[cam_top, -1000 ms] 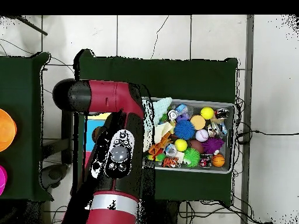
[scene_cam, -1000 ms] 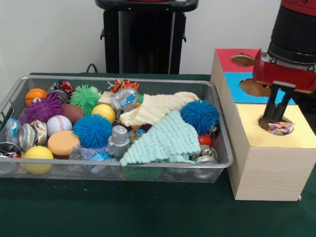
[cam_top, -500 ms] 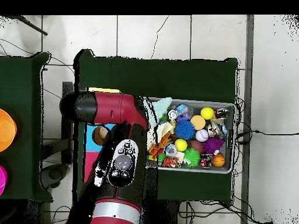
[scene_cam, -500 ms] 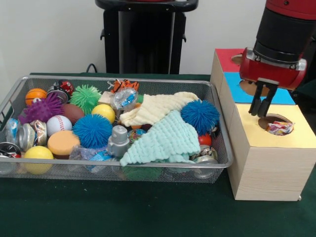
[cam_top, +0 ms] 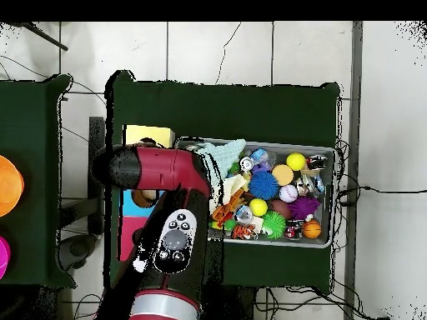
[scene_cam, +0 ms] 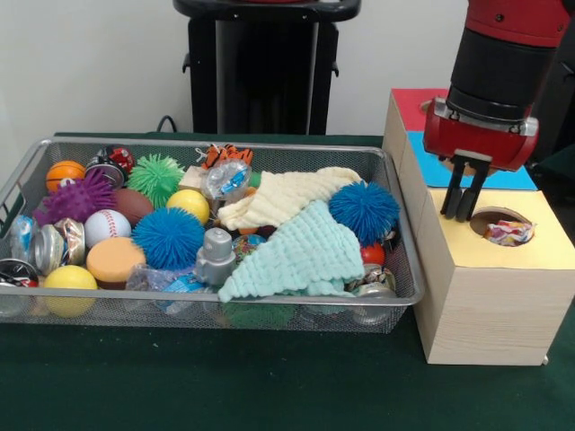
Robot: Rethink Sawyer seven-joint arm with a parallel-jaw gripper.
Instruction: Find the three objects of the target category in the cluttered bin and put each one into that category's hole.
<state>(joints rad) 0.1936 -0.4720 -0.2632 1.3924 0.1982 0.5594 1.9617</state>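
Hanging above the wooden box [scene_cam: 490,269], the gripper [scene_cam: 463,202] held nothing, and its two dark fingers [scene_cam: 453,190] stood close together with barely a gap, so it looked clenched and empty, though at this angle I could not be quite sure the tips met. It sat over the box's yellow top, just beside the round hole [scene_cam: 501,223] and on the bin's side of it. A crumpled wrapper [scene_cam: 509,233], white with red and blue print, lay in that hole, clear of the fingers.

The blue panel [scene_cam: 431,166] and the red panel [scene_cam: 415,106] lay behind the yellow one, partly hidden by the red and black arm [scene_cam: 499,67]. From overhead the arm [cam_top: 167,217] covered most of the box, leaving a yellow corner [cam_top: 148,135] bare.

The wire bin [scene_cam: 296,314] stood just beside the box on the green table [scene_cam: 225,386]. It held a mint cloth [scene_cam: 301,256], a cream cloth [scene_cam: 283,197], two blue spiky balls [scene_cam: 168,238], a green spiky ball [scene_cam: 154,177], a purple one [scene_cam: 76,197], a baseball [scene_cam: 106,226], a small basketball [scene_cam: 65,173], yellow balls [scene_cam: 70,283] and several crushed cans [scene_cam: 49,244].
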